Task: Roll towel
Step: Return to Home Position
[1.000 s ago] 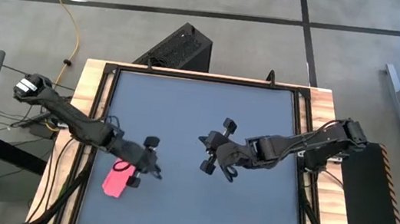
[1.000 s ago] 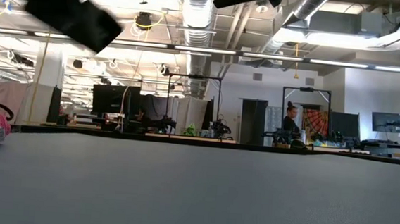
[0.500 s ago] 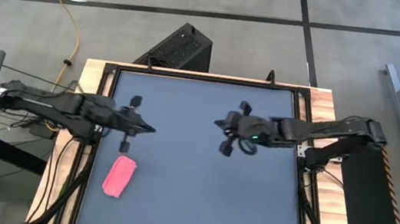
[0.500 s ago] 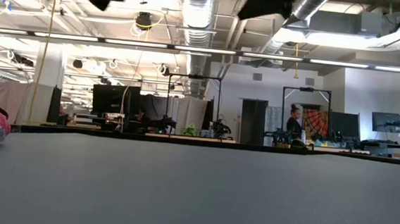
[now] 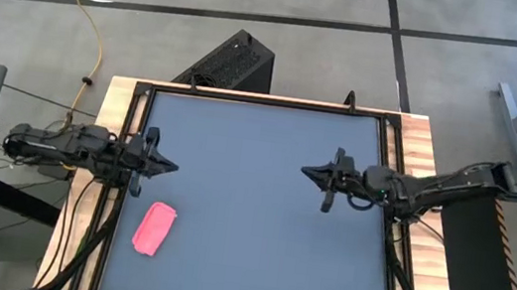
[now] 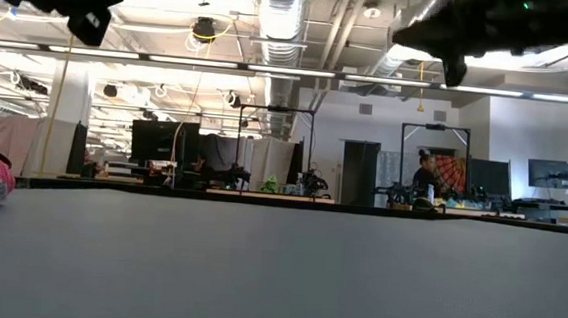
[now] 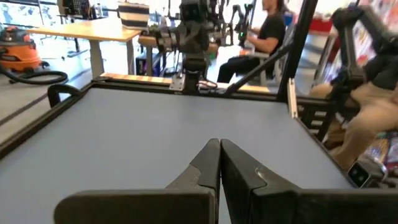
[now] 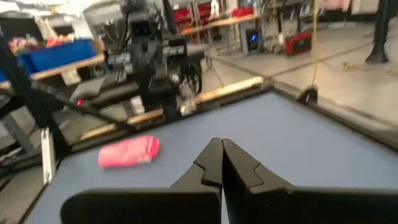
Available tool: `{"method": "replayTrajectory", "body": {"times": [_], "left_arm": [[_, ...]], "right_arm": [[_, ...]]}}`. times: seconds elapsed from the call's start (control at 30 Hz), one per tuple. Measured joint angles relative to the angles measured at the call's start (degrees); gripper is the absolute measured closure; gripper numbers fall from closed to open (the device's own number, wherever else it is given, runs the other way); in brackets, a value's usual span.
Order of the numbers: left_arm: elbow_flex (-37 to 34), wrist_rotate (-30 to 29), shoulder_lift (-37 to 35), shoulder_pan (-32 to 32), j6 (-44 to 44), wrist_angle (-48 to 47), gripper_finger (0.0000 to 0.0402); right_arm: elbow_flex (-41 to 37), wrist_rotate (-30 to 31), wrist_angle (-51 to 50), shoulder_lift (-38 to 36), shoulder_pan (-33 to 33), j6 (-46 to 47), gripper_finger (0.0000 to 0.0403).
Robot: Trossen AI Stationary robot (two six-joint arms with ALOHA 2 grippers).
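I am holding my left jaws pressed together above the left side of the surface [image 5: 248, 224], and my right jaws likewise together above its right side. The towel [image 5: 154, 229] is lying rolled up near the left jaws, well apart from the right jaws.

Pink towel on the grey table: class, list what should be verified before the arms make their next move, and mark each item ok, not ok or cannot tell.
1. Small bright pink fabric towel lies as a compact roll: ok.
2. The roll rests on the dark grey table, just inside its left edge: ok.
3. Left gripper is shut, empty and apart from the towel: ok.
4. Right gripper is shut, empty and over the table's right half, far from the towel: ok.
5. Both grippers are at their final home pose: cannot tell.
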Motion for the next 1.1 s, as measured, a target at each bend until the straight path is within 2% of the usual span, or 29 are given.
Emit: {"method": "replayTrajectory", "body": {"times": [0.17, 0.27, 0.5, 0.63, 0.9, 1.1], "left_arm": [[-5.21, 1.0, -5.77, 0.0, -3.35, 0.92, 0.0401], [-7.6, 0.98, -8.09, -0.02, -5.21, 0.92, 0.0401], [-13.25, 1.15, -9.35, -0.02, -12.07, 0.98, 0.0401], [-15.81, 2.02, -9.36, -0.02, -11.11, 2.79, 0.0401], [-15.61, 1.67, -10.18, -0.02, -7.01, 2.21, 0.0402], [-15.63, 1.59, -10.13, -0.02, -5.14, 2.21, 0.0402]], "right_arm": [[-3.77, 0.0, 1.39, -0.12, 2.27, 0.78, 0.0381], [-5.08, 2.13, 1.18, -0.35, 3.53, 1.29, 0.0381], [-5.27, 3.39, 1.01, 0.68, 6.7, 3.35, 0.0381], [-5.27, 4.58, 0.02, 1.73, 8.4, 1.46, 0.0381], [-5.22, 9.07, -11.72, -8.55, 8.25, 1.81, 0.0381], [-5.22, 7.95, -18.38, -14.93, 6.32, 0.48, 0.0381]]}}
